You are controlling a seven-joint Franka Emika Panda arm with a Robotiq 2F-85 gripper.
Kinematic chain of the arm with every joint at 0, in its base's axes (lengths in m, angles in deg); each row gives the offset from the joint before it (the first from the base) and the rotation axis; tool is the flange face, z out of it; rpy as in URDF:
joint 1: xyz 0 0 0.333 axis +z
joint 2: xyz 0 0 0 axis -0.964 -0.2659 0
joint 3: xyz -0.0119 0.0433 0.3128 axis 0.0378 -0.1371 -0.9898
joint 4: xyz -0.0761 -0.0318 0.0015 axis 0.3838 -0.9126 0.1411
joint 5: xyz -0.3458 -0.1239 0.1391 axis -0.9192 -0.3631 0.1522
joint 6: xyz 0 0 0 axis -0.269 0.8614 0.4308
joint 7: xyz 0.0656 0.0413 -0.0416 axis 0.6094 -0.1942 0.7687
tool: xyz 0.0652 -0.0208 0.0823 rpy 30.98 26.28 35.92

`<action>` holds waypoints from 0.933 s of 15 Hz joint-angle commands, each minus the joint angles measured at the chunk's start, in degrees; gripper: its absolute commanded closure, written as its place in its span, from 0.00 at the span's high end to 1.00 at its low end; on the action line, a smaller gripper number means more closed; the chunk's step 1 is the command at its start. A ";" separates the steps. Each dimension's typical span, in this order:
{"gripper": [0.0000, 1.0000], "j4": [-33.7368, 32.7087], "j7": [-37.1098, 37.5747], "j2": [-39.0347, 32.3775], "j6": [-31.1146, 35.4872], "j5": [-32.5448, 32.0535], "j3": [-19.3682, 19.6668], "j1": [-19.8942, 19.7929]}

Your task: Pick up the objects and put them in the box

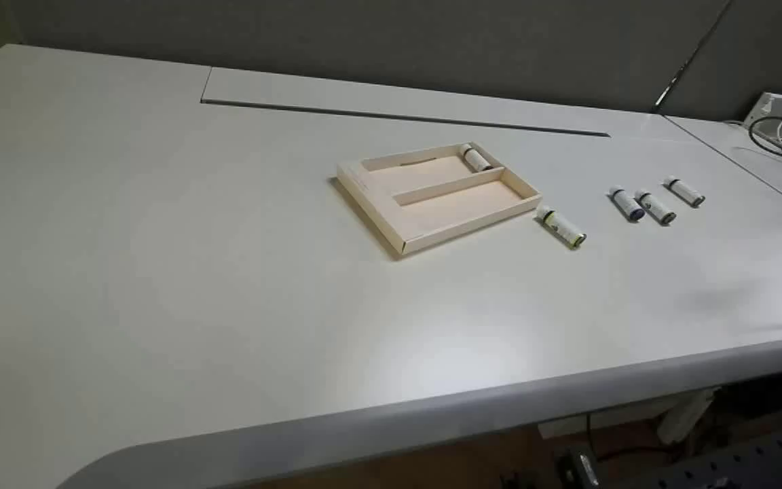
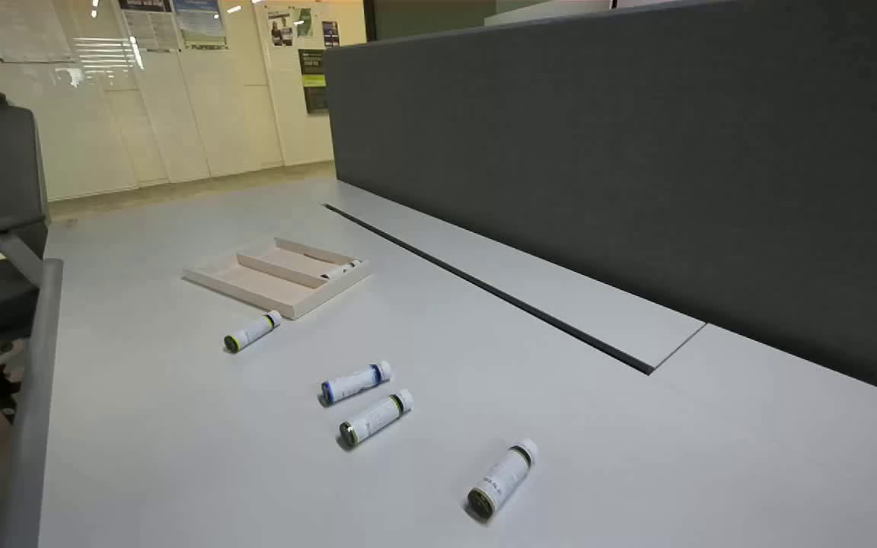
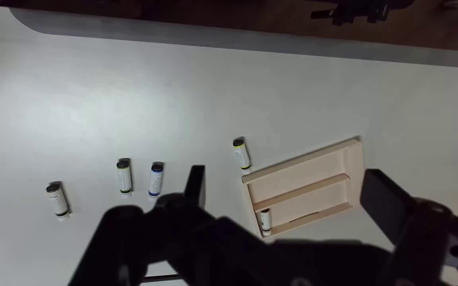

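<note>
Left to right, from an exterior view.

Box: flat on the pale surface, nearer its back edge than its front edge; two compartments.

Boxed tube: in the compartment nearer the back edge, lying crosswise at its right-hand end.

Yellow-banded tube: on its side, cap just beside the box's front right corner; contact cannot be told.

Blue-ended tube and green-banded tube: right of the box, side by side with a narrow gap.

Dark-ended tube: rightmost, nearest the back edge of the four loose ones.

Gripper: wrist view only. Fingers spread wide, nothing held.

Step (judged): one tube in, four out; between placements, next pick not begun.

Next move (judged): bring the gripper over a loose tube and descend with a finger along each long side. In the wrist view the jaws stand left and right, and the tubes run roughly across that line, so little turning should be needed. Blue-ended and green-banded: gap probably tight for a finger. Yellow-banded: a finger may catch the box corner. Dark-ended: most isolated, likely the easiest grasp. Then lift, carry to the box, lower into a compartment.
</note>
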 commanded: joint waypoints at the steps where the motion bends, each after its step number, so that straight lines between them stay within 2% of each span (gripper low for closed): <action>1: 1.00 -0.13 -0.34 -0.19 -0.08 0.32 -0.37 -0.52; 10: 1.00 -0.13 -0.36 -0.18 -0.08 0.32 -0.37 -0.51; 11: 1.00 -0.35 -1.53 -0.94 -0.34 0.64 -0.26 0.47; 14: 1.00 2.32 -4.26 -3.76 6.69 2.01 -1.55 3.38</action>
